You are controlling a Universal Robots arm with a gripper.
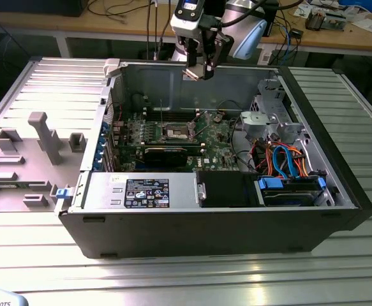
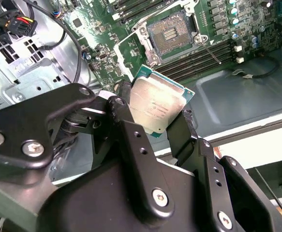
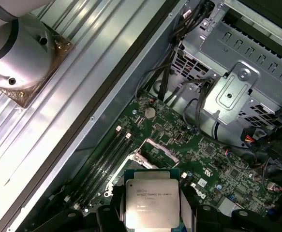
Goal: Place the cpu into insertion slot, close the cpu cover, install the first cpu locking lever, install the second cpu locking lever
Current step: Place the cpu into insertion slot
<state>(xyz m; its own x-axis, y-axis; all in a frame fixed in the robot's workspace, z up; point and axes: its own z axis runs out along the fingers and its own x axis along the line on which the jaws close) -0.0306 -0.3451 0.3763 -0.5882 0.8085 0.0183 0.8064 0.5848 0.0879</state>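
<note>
One arm, exterior view: the gripper (image 1: 200, 69) hangs above the open computer case (image 1: 237, 220), over its back wall.
Cpu, exterior view: a small pale square, the cpu (image 1: 193, 73), sits at the fingertips, well above the green motherboard (image 1: 217, 137).
Insertion slot, exterior view: the insertion slot (image 1: 177, 132) lies bare in the middle of the board, dark centre showing, below the gripper and well apart from it.
Side tray, exterior view: a grey fixture tray (image 1: 32, 153) lies on the exterior view's left of the case.
Grasp, second wrist view: two black fingers (image 2: 126, 121) are clamped on opposite edges of the cpu (image 2: 157, 104), silver top facing the camera, chip tilted.
Slot, second wrist view: the insertion slot (image 2: 172, 29) is uncovered, with nothing seated in it, apart from the chip.
Cpu, first wrist view: the cpu (image 3: 149, 203) is gripped at both sides above the motherboard (image 3: 203, 159).
Cpu cover, first wrist view: the cpu cover (image 3: 160, 150), a silvery frame, stands tilted up beyond the chip.
</note>
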